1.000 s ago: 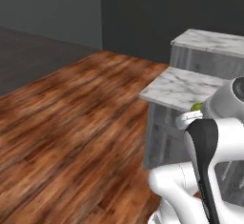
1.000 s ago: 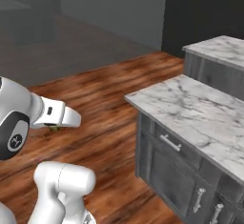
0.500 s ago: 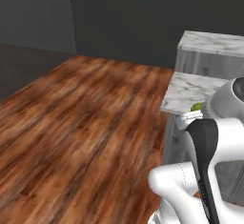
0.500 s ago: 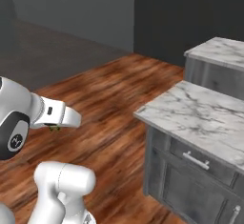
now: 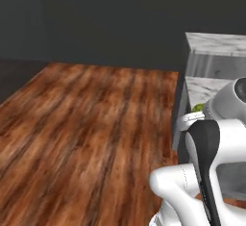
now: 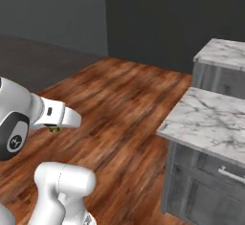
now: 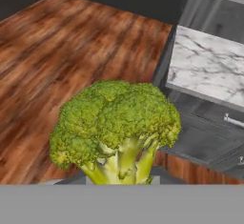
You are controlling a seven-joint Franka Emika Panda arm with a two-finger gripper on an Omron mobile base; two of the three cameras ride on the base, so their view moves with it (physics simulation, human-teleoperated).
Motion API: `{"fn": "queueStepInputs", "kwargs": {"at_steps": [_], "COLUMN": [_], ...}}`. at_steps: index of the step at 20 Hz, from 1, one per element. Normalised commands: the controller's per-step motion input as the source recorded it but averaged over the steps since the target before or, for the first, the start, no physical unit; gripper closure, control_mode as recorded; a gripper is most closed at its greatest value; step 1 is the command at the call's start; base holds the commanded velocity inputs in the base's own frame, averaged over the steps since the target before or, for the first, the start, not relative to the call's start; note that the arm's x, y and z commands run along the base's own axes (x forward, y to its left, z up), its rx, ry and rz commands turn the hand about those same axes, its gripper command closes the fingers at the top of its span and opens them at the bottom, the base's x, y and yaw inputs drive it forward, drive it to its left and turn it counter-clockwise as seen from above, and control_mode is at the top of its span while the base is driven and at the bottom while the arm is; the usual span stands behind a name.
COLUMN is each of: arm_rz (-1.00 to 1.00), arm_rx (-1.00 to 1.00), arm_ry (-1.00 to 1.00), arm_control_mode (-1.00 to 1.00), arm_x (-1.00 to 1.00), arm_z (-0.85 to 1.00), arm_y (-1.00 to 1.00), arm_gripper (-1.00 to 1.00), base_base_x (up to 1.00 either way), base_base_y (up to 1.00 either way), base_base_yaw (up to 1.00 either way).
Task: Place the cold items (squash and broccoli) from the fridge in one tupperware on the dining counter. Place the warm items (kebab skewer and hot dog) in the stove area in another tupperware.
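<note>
I've got the broccoli [image 7: 116, 127] pinched by its stalk — fingers pressed in tight on it, head filling the hand view w/ florets toward the cam. Fingertips themselves are hidden behind it, so the grip reads from the stalk sitting right at the base of the view. In the right base view my gripper [image 6: 54, 129] hangs out over the wood floor [image 6: 119, 104], well apart from the marble counter [image 6: 210, 121].

This is the carry leg, I reckon: broccoli en route to a tupperware on the dining counter. No tupperware visible yet, so can't aim.

To do it well: keep the squeeze steady, wrist level — a top-heavy head could pivot on a thin stalk. Clear the counter edge w/ height before reaching over. Let go only once low inside the tub.
</note>
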Motion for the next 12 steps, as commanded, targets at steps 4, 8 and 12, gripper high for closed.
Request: {"fn": "queueStepInputs", "kwargs": {"at_steps": [4, 8, 12], "arm_rz": [0.0, 0.0, 0.0], "arm_rx": [0.0, 0.0, 0.0], "arm_ry": [0.0, 0.0, 0.0], "arm_control_mode": [1.0, 1.0, 1.0], "arm_x": [0.0, 0.0, 0.0], "arm_z": [0.0, 0.0, 0.0], "arm_y": [0.0, 0.0, 0.0], "arm_gripper": [1.0, 1.0, 1.0], "base_base_x": [1.0, 1.0, 1.0], "base_base_y": [0.81, 0.68, 0.64], "base_base_yaw": [-0.34, -0.39, -0.43]}}
